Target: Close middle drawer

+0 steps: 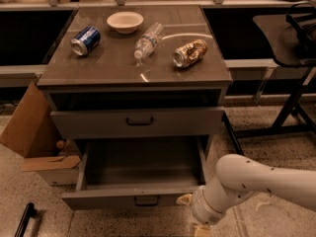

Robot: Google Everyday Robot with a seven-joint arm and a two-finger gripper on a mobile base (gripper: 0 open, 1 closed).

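The middle drawer (133, 199) is pulled far out of the grey cabinet. Its low flat front panel faces me, with a small dark pull (146, 200) at the centre, and its deep grey box looks empty. Above it, the taller drawer front with the wide black handle (139, 121) is nearly flush with the cabinet. My gripper (187, 201) is at the end of the white arm (256, 181). It sits at the right end of the open drawer's front panel, close to it or touching it.
On the cabinet top (118, 63) lie a blue can (85, 40), a white bowl (125, 21), a clear plastic bottle (148, 39) and a gold can (190, 53). An open cardboard box (34, 132) stands at the left. Black stand legs (291, 112) are at the right.
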